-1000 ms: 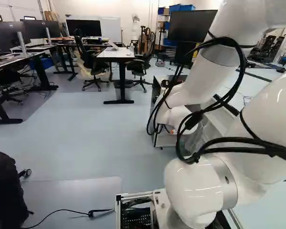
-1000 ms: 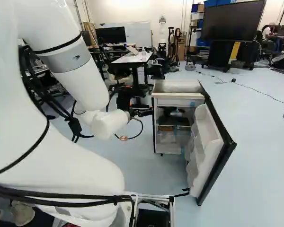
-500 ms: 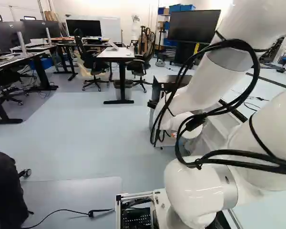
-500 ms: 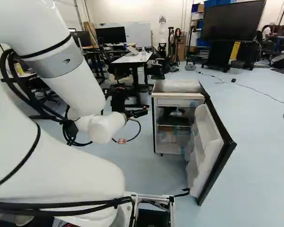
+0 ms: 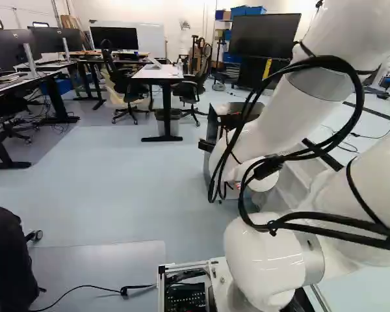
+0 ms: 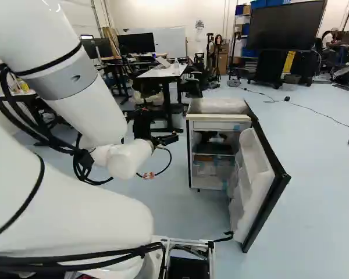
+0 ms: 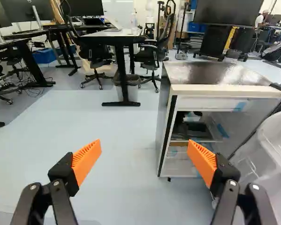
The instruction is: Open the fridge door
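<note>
The small fridge (image 6: pixel 218 125) stands upright with its door (image 6: pixel 255 174) swung wide, shelves facing the base, in the right base view. Left of the fridge's opening there, a short gap away, is my gripper (image 6: pixel 167 139). In the wrist view the gripper (image 7: pixel 144 152) is open wide with nothing held between its orange pads. The fridge body (image 7: pixel 227 92) lies ahead, its front partly behind one finger, and the door's white inner side (image 7: pixel 271 152) is beside that same finger. In the left base view my arm hides most of the fridge.
Beyond the fridge stand a white-topped table (image 6: pixel 163 71), office chairs (image 7: pixel 152 55) and a bin (image 5: pixel 169 121). A large dark screen (image 6: pixel 286 24) is farther back. A cable (image 5: pixel 84 287) runs over the floor near the base. Someone in dark clothing (image 5: pixel 10 260) is close at the left base view's edge.
My arm and gripper have drawn away from the fridge's front, leftward in the right base view. The gap to the fridge has grown. Base, fridge and door look unmoved.
</note>
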You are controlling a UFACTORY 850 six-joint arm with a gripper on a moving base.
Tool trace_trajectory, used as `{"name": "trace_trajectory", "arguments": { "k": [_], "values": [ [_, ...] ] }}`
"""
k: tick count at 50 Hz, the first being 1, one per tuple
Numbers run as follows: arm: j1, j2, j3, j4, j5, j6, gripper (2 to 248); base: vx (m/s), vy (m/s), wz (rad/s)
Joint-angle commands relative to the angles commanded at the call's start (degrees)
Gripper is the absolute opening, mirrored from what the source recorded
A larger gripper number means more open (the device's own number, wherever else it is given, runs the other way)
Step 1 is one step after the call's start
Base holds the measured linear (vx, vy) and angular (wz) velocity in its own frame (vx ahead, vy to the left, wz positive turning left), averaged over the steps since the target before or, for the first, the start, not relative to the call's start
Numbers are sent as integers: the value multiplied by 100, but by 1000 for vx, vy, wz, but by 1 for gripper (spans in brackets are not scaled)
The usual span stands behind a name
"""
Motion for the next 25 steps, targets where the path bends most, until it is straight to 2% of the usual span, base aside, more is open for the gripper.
{"name": "trace_trajectory", "arguments": {
  "k": [25],
  "values": [
    [1,5,3,-9,-3,0,247,0,0,0]
  ]
}}
